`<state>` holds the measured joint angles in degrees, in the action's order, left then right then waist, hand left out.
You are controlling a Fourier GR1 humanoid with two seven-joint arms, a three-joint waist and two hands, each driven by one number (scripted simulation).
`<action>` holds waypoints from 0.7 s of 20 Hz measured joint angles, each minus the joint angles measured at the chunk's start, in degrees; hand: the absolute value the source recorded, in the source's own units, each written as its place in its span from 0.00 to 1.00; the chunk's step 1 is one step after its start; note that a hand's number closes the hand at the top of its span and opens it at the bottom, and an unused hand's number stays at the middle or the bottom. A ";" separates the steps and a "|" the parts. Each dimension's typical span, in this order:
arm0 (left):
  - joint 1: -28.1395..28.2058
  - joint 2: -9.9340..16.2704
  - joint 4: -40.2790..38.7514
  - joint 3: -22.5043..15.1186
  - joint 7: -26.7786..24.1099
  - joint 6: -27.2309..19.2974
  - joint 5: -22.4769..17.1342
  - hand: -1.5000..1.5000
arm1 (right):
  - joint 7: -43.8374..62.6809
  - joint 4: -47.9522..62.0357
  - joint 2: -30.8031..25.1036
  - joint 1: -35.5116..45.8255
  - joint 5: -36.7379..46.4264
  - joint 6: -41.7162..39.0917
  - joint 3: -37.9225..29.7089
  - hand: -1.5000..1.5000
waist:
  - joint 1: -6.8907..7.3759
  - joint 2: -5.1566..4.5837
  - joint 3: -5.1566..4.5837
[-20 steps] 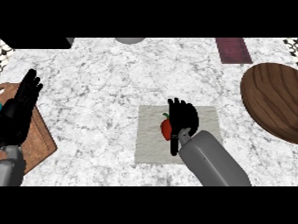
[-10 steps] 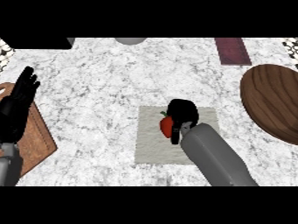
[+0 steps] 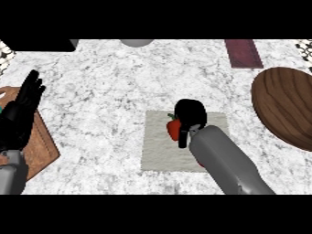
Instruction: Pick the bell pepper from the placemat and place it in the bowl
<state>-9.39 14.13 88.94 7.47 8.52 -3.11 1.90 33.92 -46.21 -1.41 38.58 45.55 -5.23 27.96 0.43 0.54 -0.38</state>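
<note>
White marble with grey veins covered the bench point(image 3: 111, 82), seen from steeply above. Near the middle lay a pale square placemat point(image 3: 159, 153), and on it sat the red bell pepper point(image 3: 173, 130), a bit of green stem showing at its top. The right robot hand point(image 3: 190, 114) was down on the pepper, its black fingers curled over the top and right side and a thumb dropping along the pepper's right edge, so only the left half of the pepper showed. The pepper seemed to rest on the placemat, though the view did not tell for certain. The grey right forearm ran from the lower edge of the view up to that hand. To the right, well apart from the placemat, stood the dark wooden bowl point(image 3: 293, 107), cut off by the view's edge. At the left edge the left robot hand point(image 3: 16, 119) was wide, fingers straight and pointing up, resting over a brown wooden cutting board point(image 3: 43, 148). Along the far side were a dark red-brown rectangular block point(image 3: 243, 53), a black box point(image 3: 40, 45) and part of a grey round thing point(image 3: 137, 43).
</note>
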 measured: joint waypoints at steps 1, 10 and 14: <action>0.01 -0.39 0.00 -0.18 -0.08 -0.37 0.38 0.50 | 0.29 -0.73 0.16 -0.55 1.09 0.84 0.27 1.00 | -0.08 -0.02 0.03; 2.95 -0.05 1.18 1.39 -0.40 -0.68 0.29 0.50 | -18.04 -24.34 -15.31 -14.96 1.36 -0.81 6.05 1.00 | -2.50 0.54 0.19; 3.93 0.61 2.31 2.12 0.08 -0.13 -0.30 0.50 | -21.55 -38.56 -24.54 -21.22 1.08 1.41 3.91 1.00 | -3.16 0.53 0.28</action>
<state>-5.47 14.74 91.25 9.60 8.61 -3.24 1.60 12.37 -84.77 -25.95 17.36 46.63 -3.82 31.87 -2.73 1.07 -0.10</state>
